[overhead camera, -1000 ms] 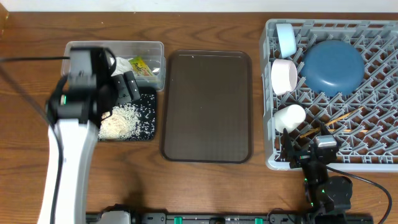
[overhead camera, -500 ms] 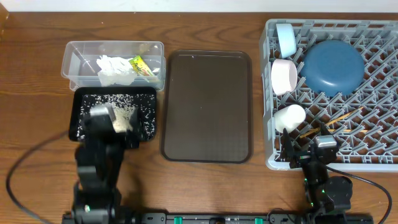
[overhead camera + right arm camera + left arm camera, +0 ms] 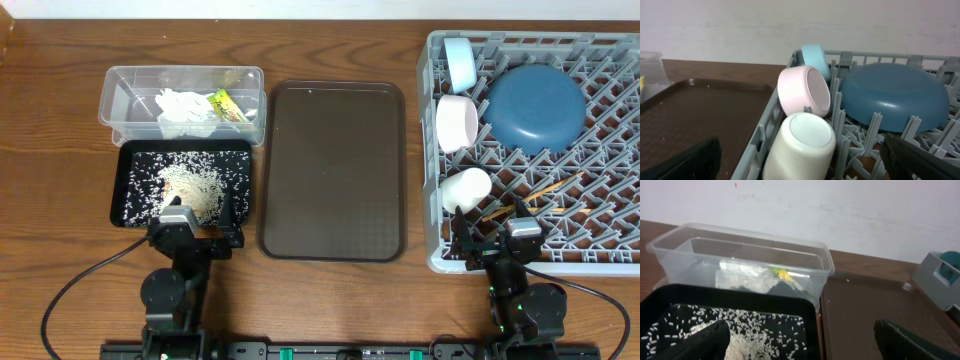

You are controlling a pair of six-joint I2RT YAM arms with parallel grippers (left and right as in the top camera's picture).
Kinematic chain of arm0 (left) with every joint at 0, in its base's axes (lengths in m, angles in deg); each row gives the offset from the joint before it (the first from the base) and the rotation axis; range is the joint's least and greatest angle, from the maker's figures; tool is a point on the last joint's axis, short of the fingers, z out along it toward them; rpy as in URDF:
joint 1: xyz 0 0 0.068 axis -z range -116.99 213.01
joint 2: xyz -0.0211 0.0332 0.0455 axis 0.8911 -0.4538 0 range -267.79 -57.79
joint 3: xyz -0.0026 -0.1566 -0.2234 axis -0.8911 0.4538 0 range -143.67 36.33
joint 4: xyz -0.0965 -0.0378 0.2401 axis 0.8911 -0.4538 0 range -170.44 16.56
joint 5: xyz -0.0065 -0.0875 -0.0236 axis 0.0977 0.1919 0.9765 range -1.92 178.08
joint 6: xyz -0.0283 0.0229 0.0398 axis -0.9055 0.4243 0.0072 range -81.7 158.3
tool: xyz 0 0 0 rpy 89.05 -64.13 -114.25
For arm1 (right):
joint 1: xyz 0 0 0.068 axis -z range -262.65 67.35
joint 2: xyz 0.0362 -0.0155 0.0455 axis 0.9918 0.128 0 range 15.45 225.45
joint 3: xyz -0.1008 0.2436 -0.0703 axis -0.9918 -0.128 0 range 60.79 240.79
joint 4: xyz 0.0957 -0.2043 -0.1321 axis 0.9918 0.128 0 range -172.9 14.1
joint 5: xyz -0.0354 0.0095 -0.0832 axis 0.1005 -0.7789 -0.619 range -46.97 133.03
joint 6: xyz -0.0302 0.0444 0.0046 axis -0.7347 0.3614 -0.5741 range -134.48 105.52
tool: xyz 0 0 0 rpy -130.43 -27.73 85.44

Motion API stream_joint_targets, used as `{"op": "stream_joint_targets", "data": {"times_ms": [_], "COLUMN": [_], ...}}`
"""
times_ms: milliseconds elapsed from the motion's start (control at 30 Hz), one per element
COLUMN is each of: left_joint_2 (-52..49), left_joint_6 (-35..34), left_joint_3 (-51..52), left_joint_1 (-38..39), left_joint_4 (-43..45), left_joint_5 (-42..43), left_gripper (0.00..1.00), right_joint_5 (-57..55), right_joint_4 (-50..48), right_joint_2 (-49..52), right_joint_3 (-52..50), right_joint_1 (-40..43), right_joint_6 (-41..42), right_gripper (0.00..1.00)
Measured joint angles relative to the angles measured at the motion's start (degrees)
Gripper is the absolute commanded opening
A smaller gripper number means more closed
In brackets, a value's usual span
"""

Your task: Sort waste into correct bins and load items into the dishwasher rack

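Both grippers stand with their fingers spread wide, and neither holds anything. The left gripper [image 3: 200,228] is held well up at the near side of the table [image 3: 50,200], at the near edge of the shallow black tray [image 3: 132,150]. In the left wrist view its two dark fingers straddle that tray's right edge. Loose white rice [image 3: 195,185] lies heaped and scattered across the tray floor. Just beyond the tray is the clear tub [image 3: 130,85], holding the crumpled tissue [image 3: 180,108] and the yellow-green wrapper [image 3: 226,105].

The right gripper [image 3: 497,243] rests at the near left corner of the grey rack [image 3: 600,240], close to the white cup [image 3: 467,187]. Behind the cup, along the rack's left wall, stand the small white bowl [image 3: 457,122] and the light-blue bowl [image 3: 461,62], both on edge. The dark-blue bowl [image 3: 535,105] lies dome up to their right, and the chopsticks [image 3: 550,185] lie slantwise across the pegs.

Between the bins and the rack sits the brown serving tray [image 3: 335,170], with narrow strips of wood on either side. Open wood runs left of the bins and along the near edge. The rack's right side runs out of the overhead view. A pale wall [image 3: 840,205] closes the far side.
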Motion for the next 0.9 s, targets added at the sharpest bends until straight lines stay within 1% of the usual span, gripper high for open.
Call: {"op": "stream_joint_targets", "data": {"times_ms": [167,400,533,900], "left_joint_2": [3.82,9.22,9.68,9.70], "left_joint_6": [0.15,0.46,0.87,1.49], "left_joint_3": [2.54,3.30,3.02,2.93], "left_joint_1": [0.22,0.22,0.22,0.22], "left_joint_4": [0.09,-4.39,-5.75,-5.95], "left_joint_5": [0.24,0.39,-0.07,-0.50], "left_gripper": [0.94,0.94,0.94,0.94], "right_joint_5": [0.00,0.00,0.00,0.00], "right_joint_4": [0.00,0.00,0.00,0.00], "right_joint_2": [0.00,0.00,0.00,0.00], "right_joint_3": [0.00,0.00,0.00,0.00], "right_joint_1": [0.00,0.00,0.00,0.00], "right_joint_6": [0.00,0.00,0.00,0.00], "right_gripper": [0.99,0.99,0.99,0.99]}}
